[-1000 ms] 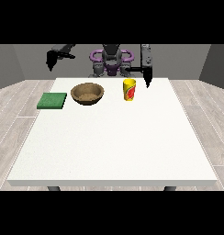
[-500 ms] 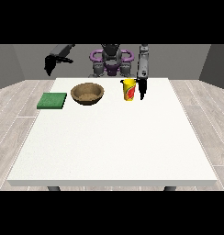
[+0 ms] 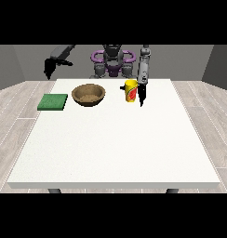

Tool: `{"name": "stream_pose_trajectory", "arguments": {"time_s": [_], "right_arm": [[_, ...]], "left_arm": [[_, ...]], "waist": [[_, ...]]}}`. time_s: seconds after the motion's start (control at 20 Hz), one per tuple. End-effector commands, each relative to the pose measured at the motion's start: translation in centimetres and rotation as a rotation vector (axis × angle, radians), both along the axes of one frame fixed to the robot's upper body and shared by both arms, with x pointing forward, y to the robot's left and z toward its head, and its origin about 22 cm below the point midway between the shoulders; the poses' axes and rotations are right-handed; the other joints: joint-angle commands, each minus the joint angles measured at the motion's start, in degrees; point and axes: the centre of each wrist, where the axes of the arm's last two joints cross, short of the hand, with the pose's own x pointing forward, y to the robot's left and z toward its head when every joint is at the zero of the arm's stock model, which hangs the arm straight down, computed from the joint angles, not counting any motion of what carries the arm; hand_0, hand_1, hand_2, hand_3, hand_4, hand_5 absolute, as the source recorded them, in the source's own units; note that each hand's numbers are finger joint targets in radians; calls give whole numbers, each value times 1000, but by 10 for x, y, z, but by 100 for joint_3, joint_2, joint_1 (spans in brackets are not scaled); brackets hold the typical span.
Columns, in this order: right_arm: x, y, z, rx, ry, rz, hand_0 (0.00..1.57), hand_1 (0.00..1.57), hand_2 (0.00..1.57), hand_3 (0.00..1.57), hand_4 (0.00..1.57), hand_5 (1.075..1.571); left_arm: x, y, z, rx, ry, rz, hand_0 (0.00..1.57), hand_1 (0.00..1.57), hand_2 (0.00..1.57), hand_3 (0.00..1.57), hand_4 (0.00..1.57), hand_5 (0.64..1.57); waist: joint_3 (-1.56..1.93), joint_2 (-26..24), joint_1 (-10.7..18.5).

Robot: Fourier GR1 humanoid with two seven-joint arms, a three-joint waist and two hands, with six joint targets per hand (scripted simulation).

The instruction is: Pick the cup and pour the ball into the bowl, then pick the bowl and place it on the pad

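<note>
Nothing done yet: cup (image 3: pixel 130 90) upright just beside hand at view's right (image 3: pixel 142 95), grasp impossible to tell; bowl (image 3: pixel 89 94) off pad (image 3: pixel 53 102); pouring, placing remain.

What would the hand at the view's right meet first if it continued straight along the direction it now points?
Probably the table: the hand at the view's right points downward beside the yellow cup, though depth is unclear.

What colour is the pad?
Green; the pad shows best in the front view.
</note>
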Motion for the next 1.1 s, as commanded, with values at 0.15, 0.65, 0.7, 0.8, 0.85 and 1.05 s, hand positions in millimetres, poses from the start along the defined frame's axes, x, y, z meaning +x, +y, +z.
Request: {"name": "stream_pose_trajectory", "arguments": {"time_s": [0.15, 0.65, 0.7, 0.8, 0.85, 1.05], "right_arm": [[1, -1, 10, -6, -29, 35, 0, 0, 0, 0, 0, 1570], [-5, -44, 1, -17, 167, -31, 0, 0, 0, 0, 0, 1570], [-7, -30, -21, -15, 161, -51, 0, 0, 0, 0, 0, 1570], [-9, -42, -17, -22, 235, -62, 0, 0, 0, 0, 0, 1569], [-7, -31, -16, -11, 196, -36, 0, 0, 0, 0, 0, 1569], [-27, -77, -37, 4, 225, -137, 0, 0, 0, 0, 0, 1568]], "left_arm": [[-27, -6, -29, 270, -24, 115, 1286, 1286, 1571, 1571, 1403, 1268], [-11, -12, -8, 458, 113, 105, 1341, 1341, 1571, 1571, 1532, 1304], [5, 2, 10, 535, 98, 99, 1353, 1353, 1571, 1571, 1551, 1306], [23, 50, 37, 676, 109, 166, 1414, 1414, 1571, 1571, 1571, 1329], [35, 85, 59, 741, 123, 204, 1436, 1436, 1571, 1571, 1571, 1321], [59, 55, 87, 858, 153, 150, 1459, 1459, 1571, 1571, 1571, 1282]], "waist": [[-2, 156, -388], [10, -1036, -74], [21, -1127, 155], [36, -1395, 266], [29, -1273, 105], [27, -1390, 542]]}}
